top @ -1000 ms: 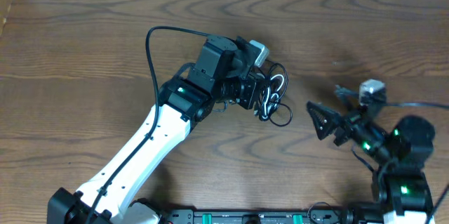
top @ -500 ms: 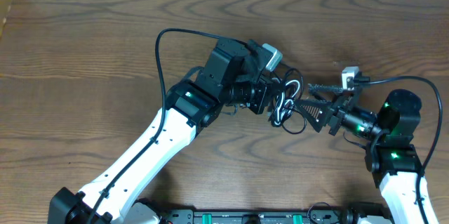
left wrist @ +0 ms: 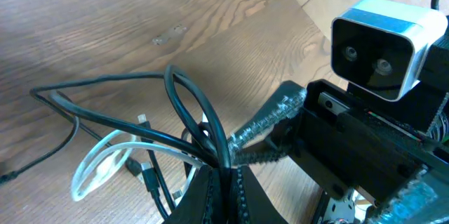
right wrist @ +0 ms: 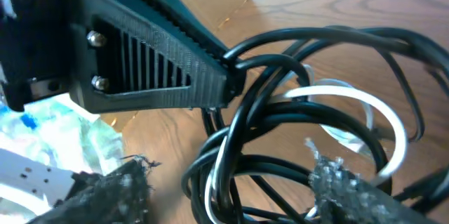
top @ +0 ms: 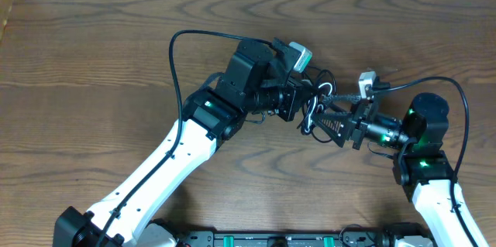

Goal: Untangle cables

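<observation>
**Left pinching the black cable, right straddling the tangle**

- left arm (top: 194,123) is reaching from the near-left corner toward the middle of the table (top: 93,61).
- left gripper (left wrist: 224,190) is clamping shut on the black cable (left wrist: 210,122). In the left wrist view its fingers are sitting together with the strand pinched at the tips.
- black cable is looping out from that pinch in several arcs, with one long strand running left over the wood.
- white cable (right wrist: 344,92) is curling as a small loop inside the black loops – threaded through them, not lying separately.
- The whole bundle is hanging at the left gripper's tips, mid-table, between the two grippers.
- right gripper (top: 325,119) is facing the left one with its jaws apart. In the right wrist view its fingers (right wrist: 112,185) are sitting on either side of the tangle – cannot tell whether they are touching a strand.
- right arm (top: 422,127) is coming in from the near-right edge, with its wrist camera (left wrist: 379,38) looking at the bundle.
</observation>
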Available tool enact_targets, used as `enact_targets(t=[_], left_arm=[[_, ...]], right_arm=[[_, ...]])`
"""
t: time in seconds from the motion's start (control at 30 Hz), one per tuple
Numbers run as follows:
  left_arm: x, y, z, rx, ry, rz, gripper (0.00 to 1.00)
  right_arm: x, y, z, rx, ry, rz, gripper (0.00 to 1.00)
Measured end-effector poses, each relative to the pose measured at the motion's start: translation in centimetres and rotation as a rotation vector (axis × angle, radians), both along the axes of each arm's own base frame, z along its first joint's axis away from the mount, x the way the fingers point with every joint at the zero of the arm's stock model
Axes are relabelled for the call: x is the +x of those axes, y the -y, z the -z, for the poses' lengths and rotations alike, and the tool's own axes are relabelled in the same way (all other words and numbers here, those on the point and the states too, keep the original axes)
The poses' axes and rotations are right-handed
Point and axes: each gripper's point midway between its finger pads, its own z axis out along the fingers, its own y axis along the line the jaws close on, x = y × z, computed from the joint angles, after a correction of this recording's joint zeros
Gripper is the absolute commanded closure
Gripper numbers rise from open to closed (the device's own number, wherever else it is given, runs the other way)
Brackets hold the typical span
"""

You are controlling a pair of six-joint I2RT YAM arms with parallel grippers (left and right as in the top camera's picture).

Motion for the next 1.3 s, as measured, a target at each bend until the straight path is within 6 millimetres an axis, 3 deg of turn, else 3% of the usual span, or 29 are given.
enact_targets(t=[0.3, 0.43, 0.6, 0.9, 1.13, 1.3], left_arm=[[0.0, 0.0, 0.0, -0.007, -0.019, -0.01, 0.93], [-0.4, 0.4, -0.1, -0.009, -0.02, 0.0, 0.93], [-1.0, 1.1, -0.3, -0.017, -0.01, 0.023, 0.92], [-1.1, 1.2, -0.3, -0.017, -0.009, 0.025, 0.93], [-1.5, 1.7, -0.4, -0.02, -0.003, 0.04, 0.93], [-1.4, 1.7, -0.4, -0.019, -0.001, 0.037, 0.92]], right_arm=[[-0.1, -0.6, 0.1, -0.006, 0.002, -0.007, 0.42], [0.0, -0.8, 0.2, -0.015, 0.005, 0.004, 0.56], [0.3, -0.8, 0.3, -0.021, 0.004, 0.022, 0.66], [0.4, -0.7, 0.3, -0.022, 0.004, 0.027, 0.76], [0.7, -0.9, 0.9, -0.024, -0.013, 0.022, 0.79], [0.7, -1.3, 1.2, -0.024, -0.018, 0.01, 0.99]])
